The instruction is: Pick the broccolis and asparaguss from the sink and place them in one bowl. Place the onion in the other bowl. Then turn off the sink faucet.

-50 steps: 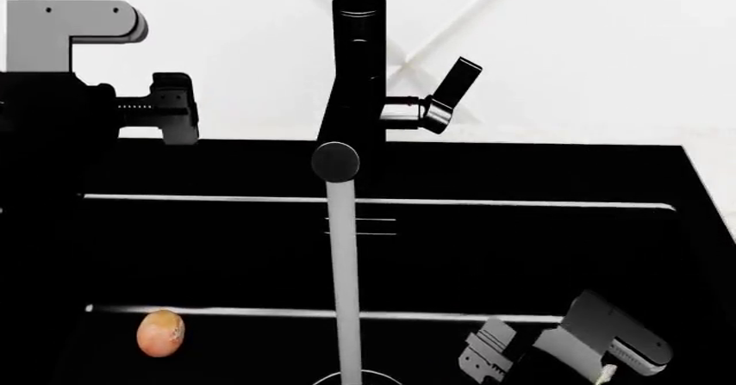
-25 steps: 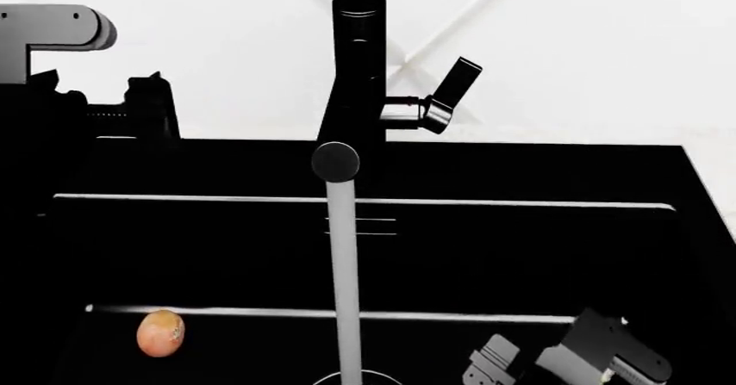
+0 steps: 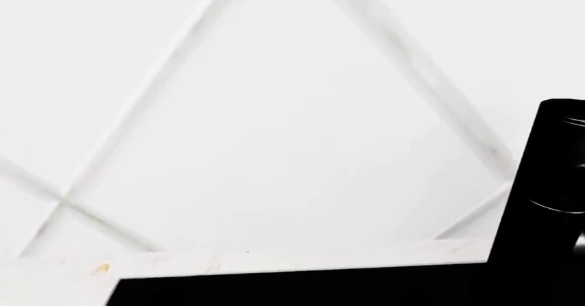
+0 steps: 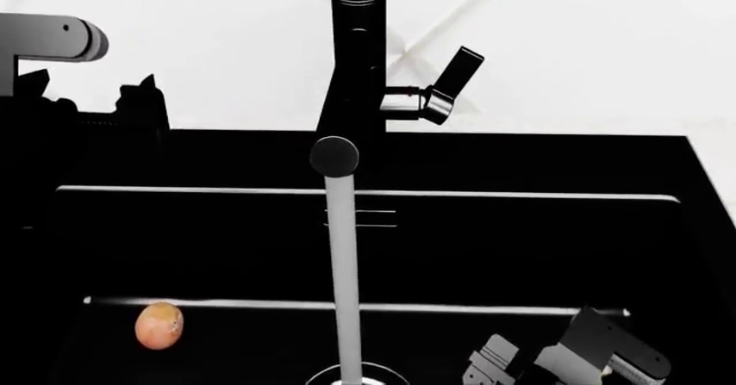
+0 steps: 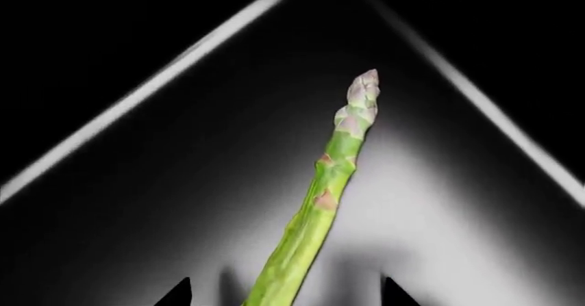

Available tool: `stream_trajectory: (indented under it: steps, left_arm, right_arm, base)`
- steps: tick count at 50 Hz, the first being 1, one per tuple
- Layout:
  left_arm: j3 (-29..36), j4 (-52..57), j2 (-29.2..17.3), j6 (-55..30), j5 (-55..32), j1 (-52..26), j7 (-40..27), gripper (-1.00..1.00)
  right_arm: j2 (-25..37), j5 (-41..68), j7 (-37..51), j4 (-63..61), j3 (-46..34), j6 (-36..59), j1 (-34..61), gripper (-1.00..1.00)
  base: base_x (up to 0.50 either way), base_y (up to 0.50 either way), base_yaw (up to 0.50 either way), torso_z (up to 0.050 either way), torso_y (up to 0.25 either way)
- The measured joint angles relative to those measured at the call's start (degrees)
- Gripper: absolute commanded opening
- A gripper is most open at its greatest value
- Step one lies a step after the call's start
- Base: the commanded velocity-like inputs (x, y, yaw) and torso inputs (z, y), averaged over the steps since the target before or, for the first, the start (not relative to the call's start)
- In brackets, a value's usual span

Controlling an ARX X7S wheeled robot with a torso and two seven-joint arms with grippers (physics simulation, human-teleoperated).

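In the left wrist view, only the white tiled wall, a strip of pale counter, the dark sink rim and the side of the black faucet column are visible; no vegetable appears, and the left gripper's jaws are outside the picture, so this view does not show how they stand. In the head view, the left gripper is raised at the sink's back left corner, above the rim, with two dark fingertips standing apart and nothing visible between them; it reads as open and empty. The onion lies on the basin floor at the left, well apart from the running water stream and well below the left gripper. The right gripper is low in the basin at the lower right; its jaw opening cannot be read from this view. The faucet handle is tilted up to the right of the column, and water is flowing. In the right wrist view, an asparagus spear lies on the basin floor directly ahead of the right gripper, with its long axis running away from the camera and its tip at the far end. Two dark fingertips stand apart at the frame edge, with the stalk's near end passing between them; whether they touch the stalk cannot be told. The right arm is clearly the nearer arm for this spear.
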Motion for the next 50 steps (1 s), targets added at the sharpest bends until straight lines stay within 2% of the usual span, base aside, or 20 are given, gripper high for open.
stream_trajectory:
  steps: [33,34,50]
  left_arm:
    - [1.29,0.02,-0.49,0.59,0.18,0.99,0.14,1.00]
    - [1.32,0.00,-0.50,0.60,0.17,1.01,0.15,1.00]
    - [0.86,-0.37,-0.37,0.72,-0.60,1.46,0.14,1.00]
  right_arm:
    - [-1.52,-13.87,0.26,-0.22,8.40,2.02,3.62,1.00]
    - [-1.56,-14.23,0.27,-0.26,8.61,2.09,3.70,-1.00]
    - [-0.14,-14.19,2.41,-1.95,9.57,2.12,2.49,-1.00]
  base:
    - [0.00,0.00,0.00,0.000,-0.062]
    - [0.00,0.00,0.00,0.000,-0.059]
    - [0.00,0.00,0.00,0.000,-0.002]
